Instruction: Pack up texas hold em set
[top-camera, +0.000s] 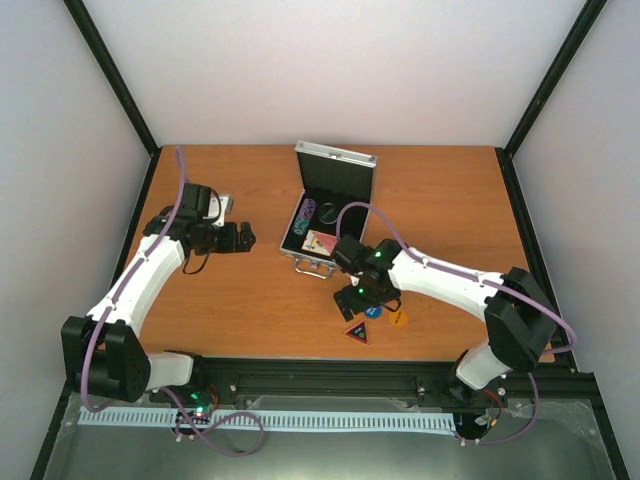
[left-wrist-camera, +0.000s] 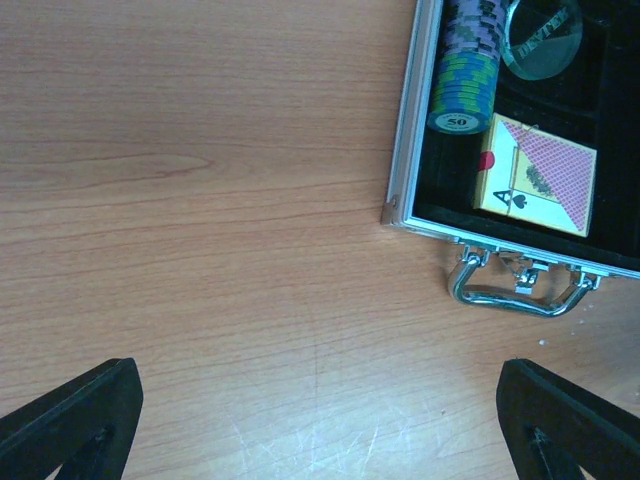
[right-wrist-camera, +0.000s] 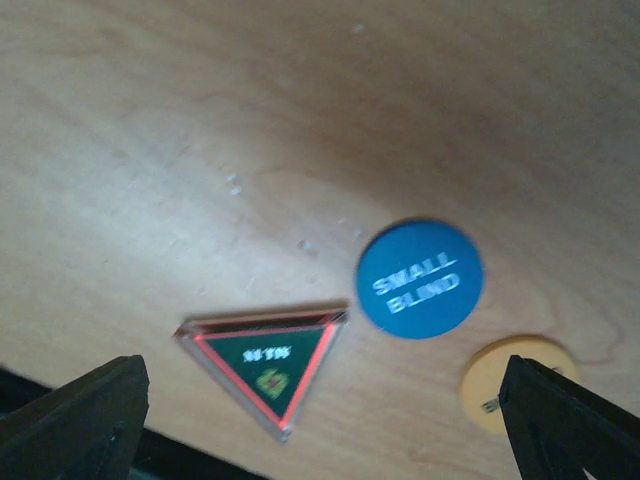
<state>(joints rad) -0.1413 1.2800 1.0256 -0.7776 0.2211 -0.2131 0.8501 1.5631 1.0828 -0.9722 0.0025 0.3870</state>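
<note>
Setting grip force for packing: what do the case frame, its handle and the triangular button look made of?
Case frame: brushed silver metal, probably aluminium; matte sheen. Handle: polished chrome-like metal, bright reflections. Triangular button: likely clear acrylic, glossy see-through edge over a green and red face.

Two white robot arms, the left arm and the right arm, stand bolted to a black rail at the near edge of a wood-grain table in what looks like a robotics laboratory test cell. Plain white panels set in black corner posts wall the bench on three sides. Purple cables trail along the arms, and a white slotted cable duct runs below the rail
</note>
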